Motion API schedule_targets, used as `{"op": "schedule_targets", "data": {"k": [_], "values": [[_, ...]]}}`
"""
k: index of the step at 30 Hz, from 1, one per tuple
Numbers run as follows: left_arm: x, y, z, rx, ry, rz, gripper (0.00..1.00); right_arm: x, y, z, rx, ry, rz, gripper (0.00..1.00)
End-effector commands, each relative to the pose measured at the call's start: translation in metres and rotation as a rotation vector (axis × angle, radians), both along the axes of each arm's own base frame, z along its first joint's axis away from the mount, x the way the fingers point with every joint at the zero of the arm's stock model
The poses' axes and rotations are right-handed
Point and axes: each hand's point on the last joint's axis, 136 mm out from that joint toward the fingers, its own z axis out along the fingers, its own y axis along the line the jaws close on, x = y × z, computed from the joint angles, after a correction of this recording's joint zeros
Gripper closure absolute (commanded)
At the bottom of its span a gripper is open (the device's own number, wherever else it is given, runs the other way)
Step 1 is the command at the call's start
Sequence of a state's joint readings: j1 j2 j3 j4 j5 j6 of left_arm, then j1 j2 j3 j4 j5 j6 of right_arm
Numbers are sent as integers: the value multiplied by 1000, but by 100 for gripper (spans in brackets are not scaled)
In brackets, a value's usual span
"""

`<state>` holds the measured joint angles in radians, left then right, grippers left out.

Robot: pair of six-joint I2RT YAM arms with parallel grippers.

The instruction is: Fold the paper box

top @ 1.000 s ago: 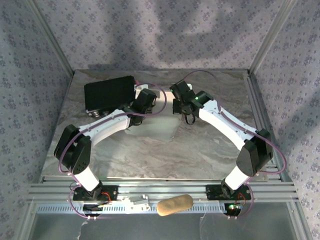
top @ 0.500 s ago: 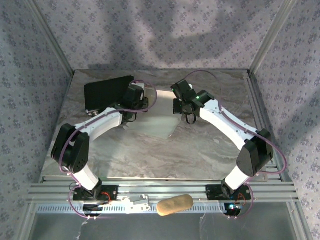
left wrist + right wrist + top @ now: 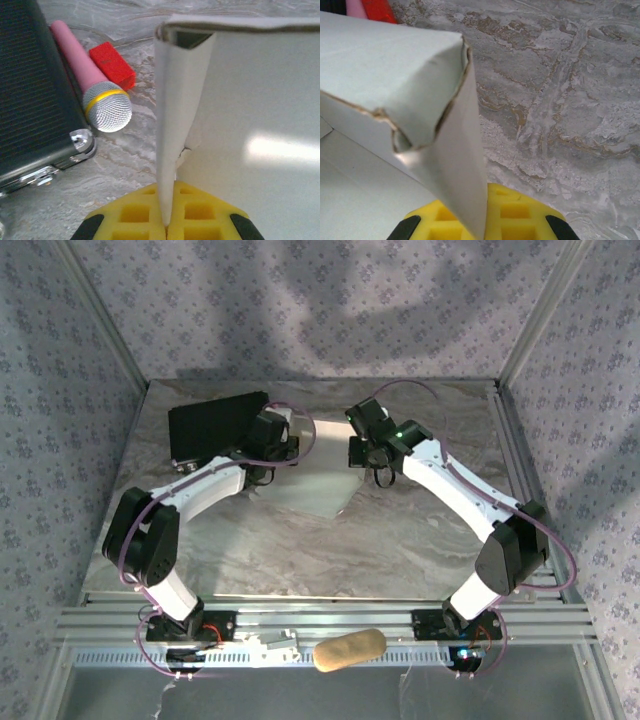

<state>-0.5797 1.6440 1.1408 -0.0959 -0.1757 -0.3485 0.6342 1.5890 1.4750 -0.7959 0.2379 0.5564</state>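
Marbled grey tabletop (image 3: pixel 400 540) below everything, with a tan oblong lump (image 3: pixel 350 649) parked by the aluminium rail (image 3: pixel 320 615) at the arm bases, well behind both sets of jaws.

Clenched between the yellow pads (image 3: pixel 135 215) of the left gripper (image 3: pixel 166 227): a thin upright wall of the plain white thin-cardboard paper box (image 3: pixel 250 125), rising straight out of the jaws, broad panel spreading off to their right. Much the same at the right gripper (image 3: pixel 482 225): shut tight on a folded white flap, ragged corner crease just ahead of the jaws, rest of the sheet off to their left.

Hence the box strung between the two grippers at mid-table; hard to tell whether clear of the marble. Probably gripped from both ends to stand opposite walls up square against each other. Judged as mid-fold, with walls raised but nothing tucked or locked.

Ahead and left of the left jaws, apart from the box: a pink microphone with yellow ring and silver mesh head (image 3: pixel 102 102), a small red block (image 3: pixel 112 65) just beside its handle, and a black hard case (image 3: pixel 30 100) with a chrome corner.

Farthest off, blue-grey flower-patterned fabric walls (image 3: pixel 300 300) closing in the booth.
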Motion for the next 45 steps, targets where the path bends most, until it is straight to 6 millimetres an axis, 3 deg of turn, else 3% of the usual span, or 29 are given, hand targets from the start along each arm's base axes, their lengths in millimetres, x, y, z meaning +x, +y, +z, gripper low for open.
{"op": "schedule_targets", "data": {"k": [1,6,9,15,16,18,21,25,37,45], "values": [[2,37,-1,202,-18,220,100,-2,-5,14,10,-26,-20,100],[-8,56,13,369,-72,414,100,-1,-10,8,-19,-17,-51,100],[-12,61,16,380,-84,468,100,-1,-12,7,-35,-17,-60,100],[-12,49,20,331,-67,425,100,-3,-12,5,-38,-19,-58,100],[-12,45,21,314,-65,397,97,-3,-12,6,-35,-20,-55,100],[-10,25,23,215,-65,282,75,-3,-10,7,-28,-24,-47,100],[-11,2,34,108,-83,142,52,-3,-8,8,-20,-25,-37,100],[-13,-18,43,18,-63,-2,43,-3,-7,6,-23,-21,-36,100],[-8,0,35,0,-19,-30,41,-1,-4,7,-12,-20,-32,100],[2,15,18,88,-2,33,50,-2,-3,9,-4,-23,-22,100]]}}
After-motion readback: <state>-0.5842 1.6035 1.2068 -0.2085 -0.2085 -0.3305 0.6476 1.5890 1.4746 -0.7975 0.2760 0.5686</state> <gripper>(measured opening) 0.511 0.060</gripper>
